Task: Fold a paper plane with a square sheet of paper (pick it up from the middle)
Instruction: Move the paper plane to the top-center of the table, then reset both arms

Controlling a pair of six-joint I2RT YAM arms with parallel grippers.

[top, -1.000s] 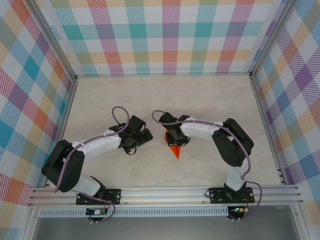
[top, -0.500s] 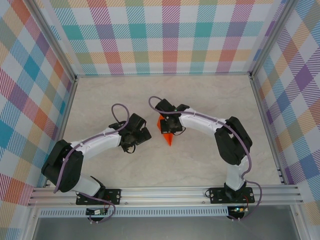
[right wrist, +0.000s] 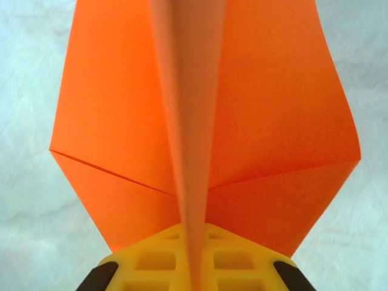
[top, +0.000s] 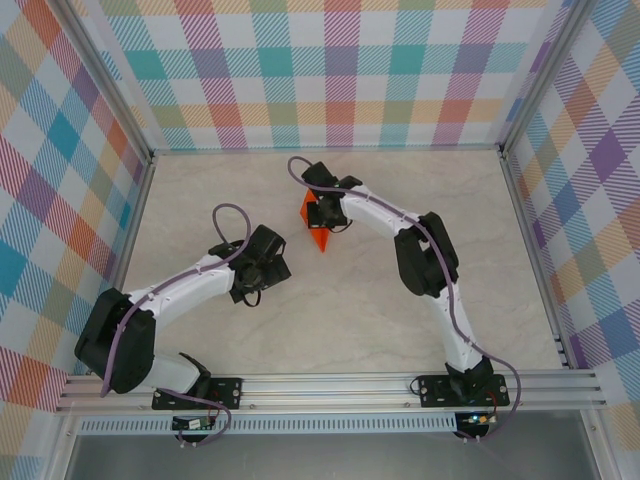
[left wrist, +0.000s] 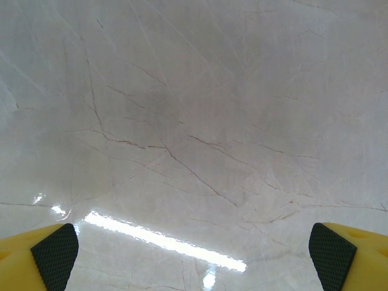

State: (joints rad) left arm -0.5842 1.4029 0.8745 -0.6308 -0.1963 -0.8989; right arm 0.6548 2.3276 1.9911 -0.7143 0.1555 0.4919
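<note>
Side by side at the near edge, the right arm (top: 420, 250) is standing stretched far forward from its base, its forearm angling leftward toward the middle. The right gripper (top: 322, 212) is holding the paper plane (top: 318, 238), jaws pressed together on the central fold. The left arm (top: 190, 285) is lying low, bent at the elbow and pointing forward and to the right, well apart from its partner. The left gripper (top: 270, 265) is hovering with its jaws spread wide, its yellow fingers (left wrist: 36, 260) sitting at opposite lower corners of the wrist view.
</note>
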